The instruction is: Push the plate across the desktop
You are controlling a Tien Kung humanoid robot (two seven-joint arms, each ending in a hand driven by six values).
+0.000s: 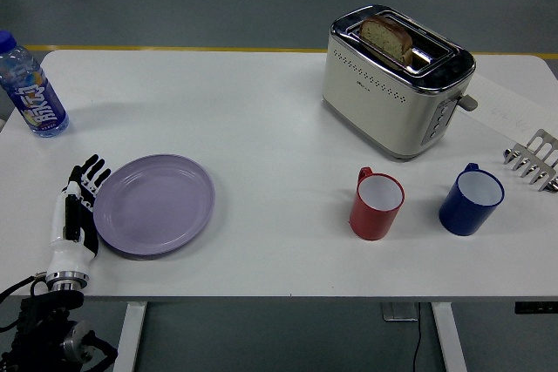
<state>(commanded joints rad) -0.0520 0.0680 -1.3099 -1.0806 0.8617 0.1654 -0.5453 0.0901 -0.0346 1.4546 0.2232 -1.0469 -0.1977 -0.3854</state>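
A lavender plate [155, 205] lies flat on the white table [261, 128] at the front left. My left hand [78, 206] rests on edge against the plate's left rim, its black fingers [90, 176] held straight and pointing away from me, holding nothing. The white back of the hand and the wrist reach down to the table's near edge. My right arm is out of the picture.
A water bottle [30, 89] stands at the far left. A cream toaster [397, 80] with bread in it sits at the back right. A red mug [377, 205] and a blue mug [471, 200] stand right of the plate. A metal rack [534, 158] pokes in at the right edge.
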